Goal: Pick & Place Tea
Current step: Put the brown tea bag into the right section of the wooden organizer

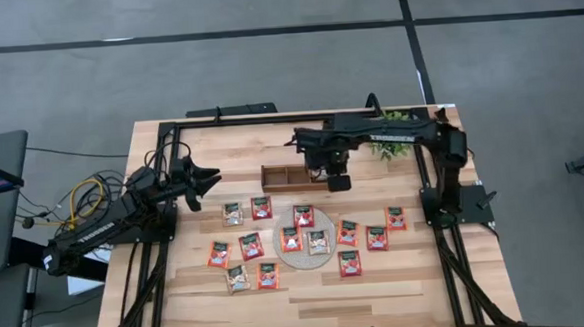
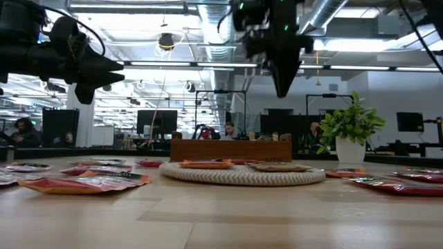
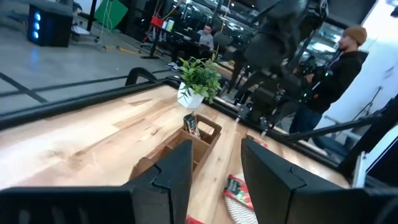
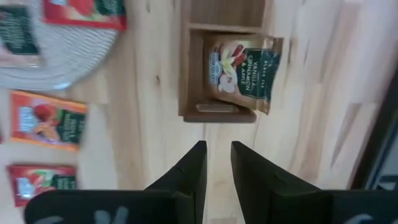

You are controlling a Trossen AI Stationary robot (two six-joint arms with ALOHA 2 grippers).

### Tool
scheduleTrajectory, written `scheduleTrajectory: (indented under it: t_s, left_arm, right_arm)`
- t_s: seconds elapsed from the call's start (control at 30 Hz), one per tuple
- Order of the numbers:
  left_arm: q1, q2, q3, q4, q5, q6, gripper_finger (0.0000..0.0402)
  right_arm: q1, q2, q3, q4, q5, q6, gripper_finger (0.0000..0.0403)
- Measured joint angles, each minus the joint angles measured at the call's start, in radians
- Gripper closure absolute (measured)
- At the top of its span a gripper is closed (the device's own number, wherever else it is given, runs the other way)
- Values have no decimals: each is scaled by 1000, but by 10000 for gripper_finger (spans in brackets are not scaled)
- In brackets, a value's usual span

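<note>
1. Wooden worktop (image 1: 399, 288) is strewn with tea sachets (image 1: 251, 246), several on the round mat (image 1: 307, 259), laid for picking.
2. One sachet (image 4: 244, 65) is seen in the tray's (image 1: 278, 176) end compartment.
3. Right tool (image 4: 216, 163) is held above it, fingers slightly apart, empty.
4. Left tool (image 3: 214, 171) is parked apart, empty.

Flat tea sachets (image 1: 251, 246) strewn across table (image 1: 399, 288)

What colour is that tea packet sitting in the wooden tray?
The sachet in the tray is pale beige with a dark green band; clearest in the right wrist view.
</note>
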Motion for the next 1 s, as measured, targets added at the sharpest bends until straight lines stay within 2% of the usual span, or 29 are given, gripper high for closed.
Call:
scheduleTrajectory:
  t_s: [0.37, 0.53, 0.67, 0.83, 1.0]
  left_arm:
    - [0, 0, 0, 6, 1, -61, 273]
    - [0, 0, 0, 8, 3, -112, 273]
    - [0, 0, 0, 8, 3, -143, 273]
    - [0, 0, 0, 8, 3, -142, 273]
    - [0, 0, 0, 8, -16, -142, 273]
  right_arm:
    - [-85, -271, -22, 14, -177, 104, 339]
    - [-118, -454, -191, 103, -184, 191, 339]
    - [-120, -615, -395, 291, -234, 309, 339]
    - [-15, -720, -615, 535, -354, 467, 339]
    - [163, -624, -667, 645, -354, 517, 339]
